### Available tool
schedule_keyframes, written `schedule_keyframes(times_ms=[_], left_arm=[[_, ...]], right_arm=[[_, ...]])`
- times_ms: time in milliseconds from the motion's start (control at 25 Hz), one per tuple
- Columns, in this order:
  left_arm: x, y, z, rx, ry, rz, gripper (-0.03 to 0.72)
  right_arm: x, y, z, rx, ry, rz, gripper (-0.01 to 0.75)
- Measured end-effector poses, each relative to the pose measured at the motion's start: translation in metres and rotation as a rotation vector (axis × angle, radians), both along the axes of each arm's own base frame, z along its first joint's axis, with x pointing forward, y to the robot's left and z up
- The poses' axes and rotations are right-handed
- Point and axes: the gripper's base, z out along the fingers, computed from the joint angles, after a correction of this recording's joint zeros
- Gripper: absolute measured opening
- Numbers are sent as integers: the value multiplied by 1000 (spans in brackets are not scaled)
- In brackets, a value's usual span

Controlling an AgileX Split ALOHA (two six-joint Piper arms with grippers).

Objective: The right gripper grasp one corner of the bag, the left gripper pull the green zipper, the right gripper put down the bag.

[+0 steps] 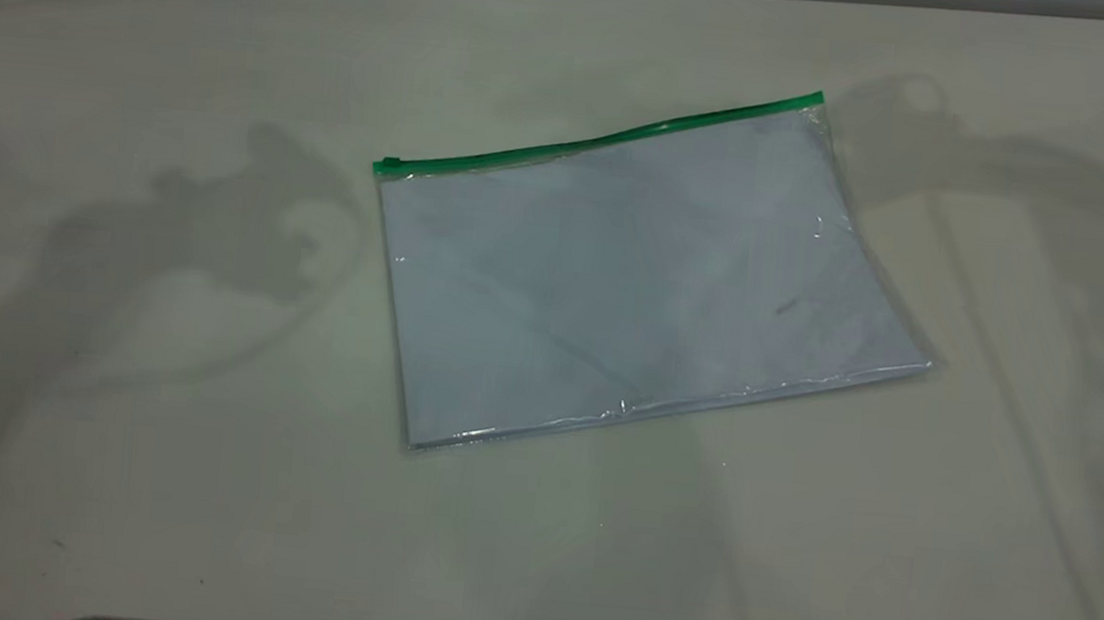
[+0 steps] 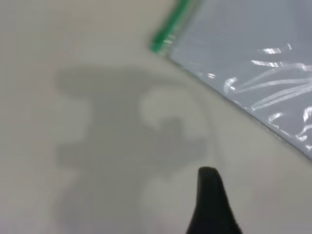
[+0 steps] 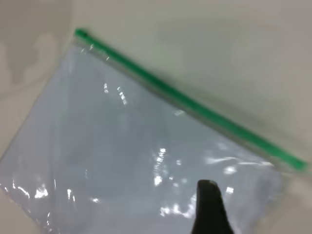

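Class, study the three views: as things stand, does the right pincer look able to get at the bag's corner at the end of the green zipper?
Probably yes. The right pincer hovers over the bag, and nothing lies on the corner or the green zipper.

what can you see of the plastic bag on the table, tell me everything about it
The bag is a flat, clear plastic pouch with pale bluish-white sheets inside. A thin green zipper runs along its far long edge, with a small thicker green end at the left corner. The plastic is glossy and slightly wrinkled, catching glints near the edges. It lies flat on the table, turned at an angle so its right end sits farther back. Nothing grips or touches it; only the table is under it.
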Motion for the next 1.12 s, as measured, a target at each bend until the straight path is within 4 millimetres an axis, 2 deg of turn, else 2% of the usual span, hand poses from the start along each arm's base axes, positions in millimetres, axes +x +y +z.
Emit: schedule_keyframes(times_ms=[160,320,520,680,760,880,1000,1120], left_arm=[[-20,15,65,75,-29,170,567],[-51,33,117,160,-75,330,567],[-96,57,165,282,-141,471,567],[-125,68,198,289,-270,521,567],[-139,71,210,270,-317,533,567],[-160,74,227,228,-378,557,567],[-186,74,241,140,-426,583,567],[-214,72,244,47,-436,575,567]], right_arm=[[-17,-6,94,-53,-76,-69,528],[-47,-11,169,-62,-152,-192,527],[-90,-18,237,-38,-217,-372,527],[-140,-19,285,6,-289,-429,527],[-170,-18,301,27,-315,-433,527],[-210,-18,310,36,-322,-430,527],[-247,-18,305,23,-313,-419,527],[-285,-17,296,21,-303,-406,526]])
